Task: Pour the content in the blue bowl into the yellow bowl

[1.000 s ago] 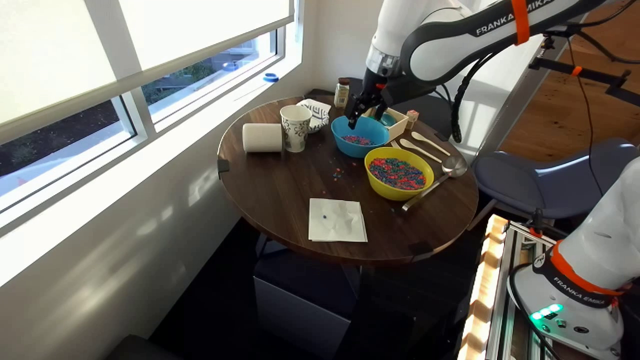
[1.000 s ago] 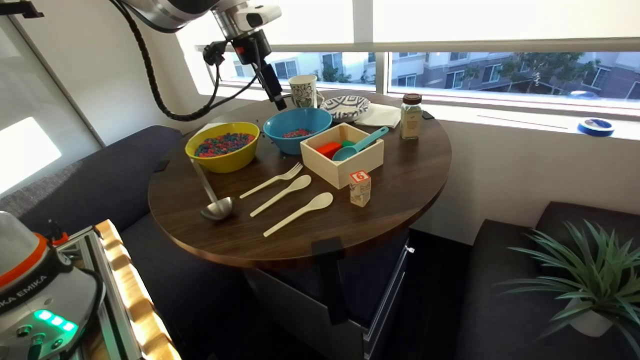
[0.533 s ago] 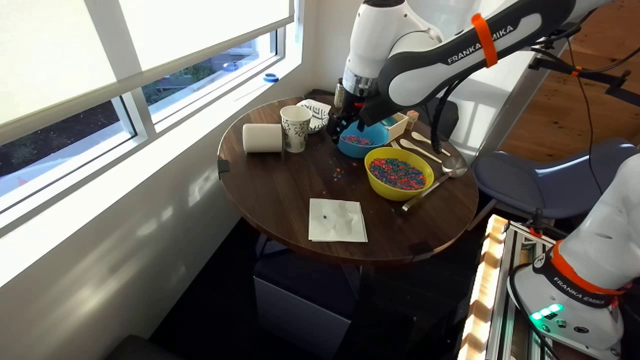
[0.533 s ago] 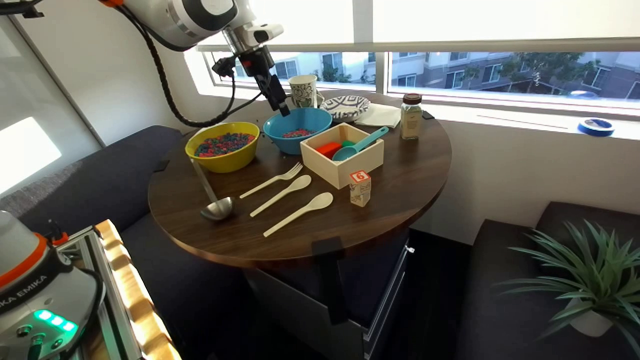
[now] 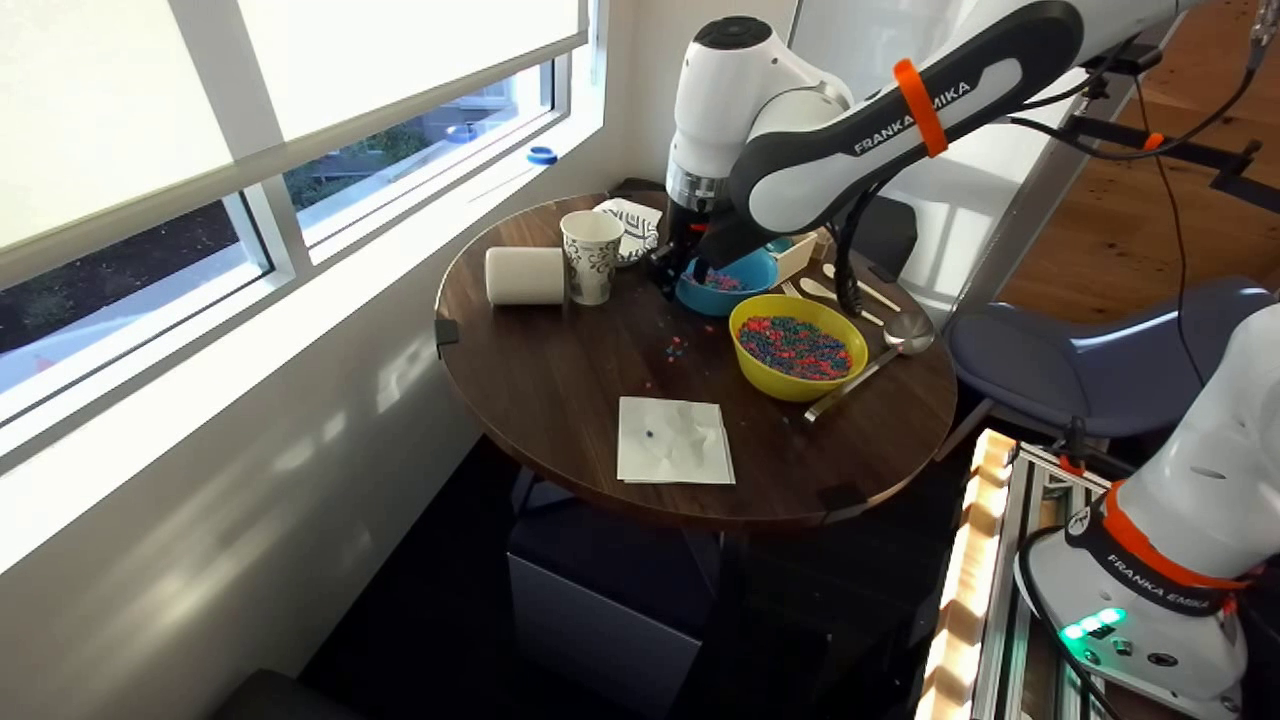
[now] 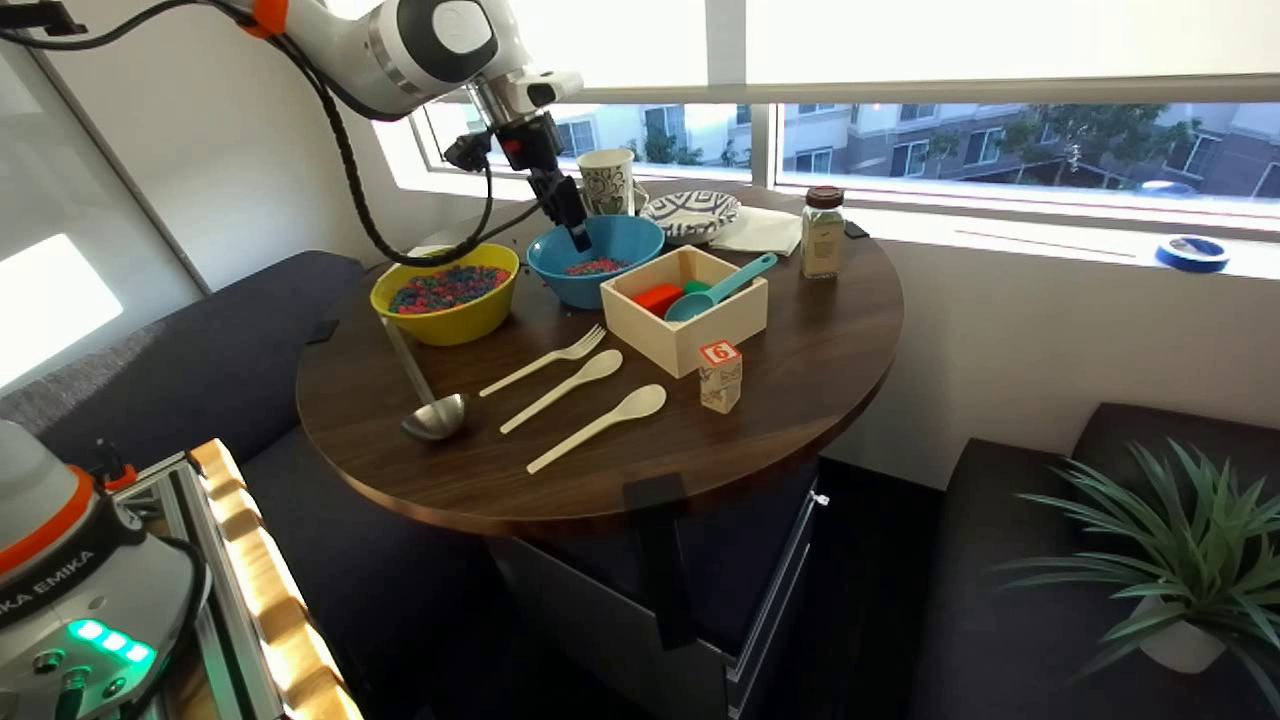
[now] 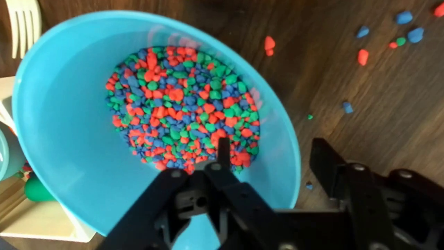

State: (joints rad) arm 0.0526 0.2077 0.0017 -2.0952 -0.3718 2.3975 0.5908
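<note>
Pincer (image 7: 270,148) astride blue bowl's rim (image 7: 297,163)

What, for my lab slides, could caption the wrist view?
Open hand straddling one side of the blue bowl, colored bits inside.

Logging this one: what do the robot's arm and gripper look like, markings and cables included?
The arm is white with black sections and FRANKA EMIKA lettering, partly covered by an orange band. A silvery collar leads to a black gripper with two angular, jointed fingers and a red patch above them. A thick black cable hangs alongside; the white base has green lights.
</note>
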